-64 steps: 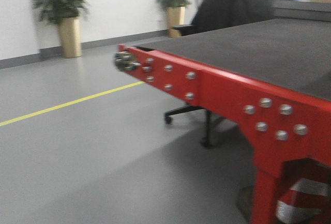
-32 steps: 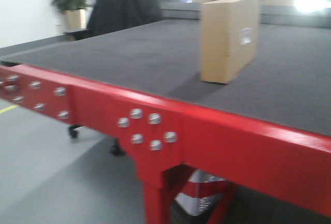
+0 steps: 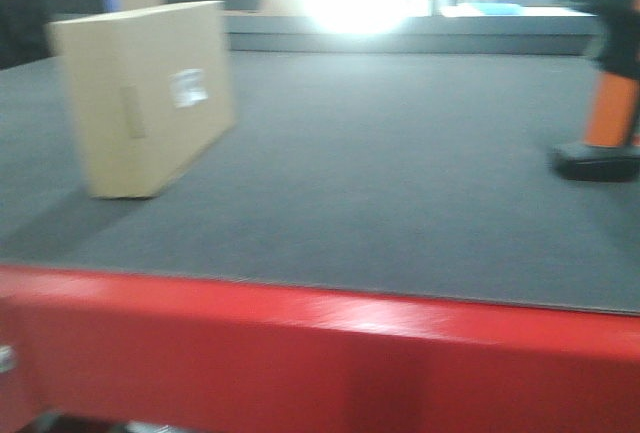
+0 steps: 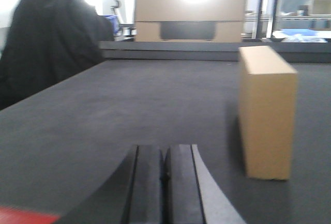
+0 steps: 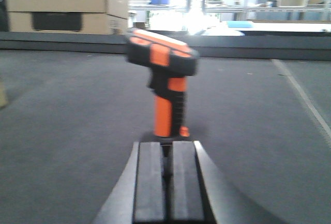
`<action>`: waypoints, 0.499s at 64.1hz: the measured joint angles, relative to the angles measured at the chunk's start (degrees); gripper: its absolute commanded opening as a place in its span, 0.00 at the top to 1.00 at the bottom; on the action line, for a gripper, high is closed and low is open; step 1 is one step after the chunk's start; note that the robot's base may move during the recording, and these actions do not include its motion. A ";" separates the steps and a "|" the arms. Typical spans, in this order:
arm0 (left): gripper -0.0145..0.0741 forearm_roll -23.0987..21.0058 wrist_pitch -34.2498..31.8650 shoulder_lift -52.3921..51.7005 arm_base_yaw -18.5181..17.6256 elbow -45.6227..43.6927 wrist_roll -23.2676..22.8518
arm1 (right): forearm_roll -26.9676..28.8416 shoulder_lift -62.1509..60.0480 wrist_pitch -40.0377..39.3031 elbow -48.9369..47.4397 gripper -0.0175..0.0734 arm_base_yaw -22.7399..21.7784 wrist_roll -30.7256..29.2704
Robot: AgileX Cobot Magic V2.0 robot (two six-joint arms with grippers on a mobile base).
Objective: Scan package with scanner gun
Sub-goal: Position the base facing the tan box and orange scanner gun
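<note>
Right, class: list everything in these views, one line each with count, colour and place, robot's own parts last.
package: one, brown with white label, standing left on the table.
scanner gun: one, orange and black, upright at the table's right.
table: one, dark grey top, red front edge.
cardboard boxes: a stack, tan with dark panel, beyond the far edge.
dark garment: one, black, far left.
left gripper: one, black, shut, low over the table.
right gripper: one, black, shut, facing the scanner gun.
</note>
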 measured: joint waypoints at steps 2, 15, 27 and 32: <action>0.96 0.00 0.00 0.00 0.00 0.00 0.00 | 0.00 0.00 0.00 0.00 0.98 -0.31 0.00; 0.96 0.00 0.00 0.00 0.00 0.00 0.00 | 0.00 0.00 0.00 0.00 0.98 -3.63 0.00; 0.96 0.00 0.00 0.00 0.00 0.00 0.00 | 0.00 0.00 0.00 0.00 0.98 -2.90 0.00; 0.96 0.00 0.00 0.00 0.00 0.00 0.00 | 0.00 0.00 0.00 0.00 0.98 -1.55 0.00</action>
